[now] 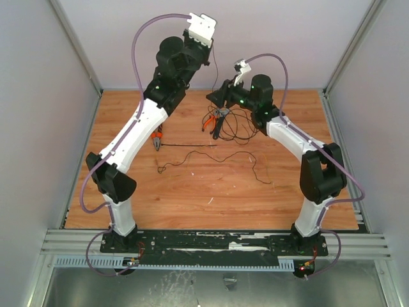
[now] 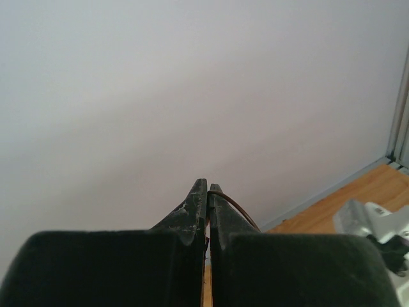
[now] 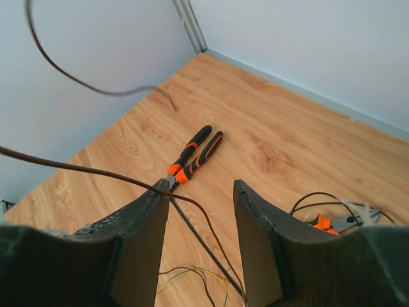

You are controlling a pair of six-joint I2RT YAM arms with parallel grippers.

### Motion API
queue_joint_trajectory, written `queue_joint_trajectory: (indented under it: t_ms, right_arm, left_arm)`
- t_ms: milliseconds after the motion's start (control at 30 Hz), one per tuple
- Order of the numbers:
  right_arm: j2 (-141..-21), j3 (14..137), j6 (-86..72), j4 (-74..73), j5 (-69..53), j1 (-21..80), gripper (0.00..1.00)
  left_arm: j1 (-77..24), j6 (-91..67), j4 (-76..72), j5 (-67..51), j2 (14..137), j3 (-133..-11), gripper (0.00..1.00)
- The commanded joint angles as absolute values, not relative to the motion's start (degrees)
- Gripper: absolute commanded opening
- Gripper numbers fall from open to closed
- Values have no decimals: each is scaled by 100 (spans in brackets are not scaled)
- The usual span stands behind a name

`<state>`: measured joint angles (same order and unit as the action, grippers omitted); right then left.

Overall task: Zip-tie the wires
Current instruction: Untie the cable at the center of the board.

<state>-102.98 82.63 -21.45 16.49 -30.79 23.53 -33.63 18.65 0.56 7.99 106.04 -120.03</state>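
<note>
The wires should handle as light, limp and springy: your left gripper has its jaws clenched on one strand held high above the tangle on the tabletop, while your right gripper hangs over it with jaws parted, so pinch several loops together.

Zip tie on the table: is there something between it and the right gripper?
Yes. One strand of the wires crosses just in front of the open right gripper, above the zip tie lying on the table.
</note>
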Motion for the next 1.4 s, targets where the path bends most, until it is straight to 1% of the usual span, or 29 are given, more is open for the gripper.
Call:
queue_joint_trajectory:
  t_ms: [0,367,467,567,733,767,867,1000,1133,1267,1367]
  right_arm:
    - [-10551,8220,-2275,1929,-3244,2415,46]
    - [-10971,7509,-2303,2291,-3164,2603,46]
    - [-11017,7190,-2277,2385,-3086,2619,43]
    - [-11068,6995,-2213,2396,-3014,2617,32]
    - [-10888,6959,-1911,1968,-2693,2608,1]
    - [-10759,7017,-1817,1806,-2549,2609,0]
    - [-10367,7422,-1468,1041,-2029,2569,0]
    - [-9966,8305,-1074,-284,-1212,2477,0]
    - [-9763,9174,-687,-1489,-484,2403,0]
    - [-9602,9944,-349,-2013,-39,2324,0]
    - [-9555,10532,-133,-2420,51,2304,0]
  left_arm:
    - [-3419,1777,0,890,10350,-12009,0]
    - [-3420,1722,0,1010,10244,-12165,0]
    - [-3424,1714,0,1011,10216,-12179,0]
    - [-3419,1735,0,1072,10187,-12165,0]
    - [-3419,1948,101,1402,10124,-12139,0]
    - [-3423,2010,131,1543,10101,-12102,0]
    - [-3406,2171,149,1979,9905,-11770,0]
    - [-3307,2090,149,2421,9481,-11041,0]
    - [-3070,1687,149,2519,8993,-10360,0]
    - [-2921,1410,149,2488,8529,-9812,0]
    - [-2905,1292,151,2426,8177,-9401,0]
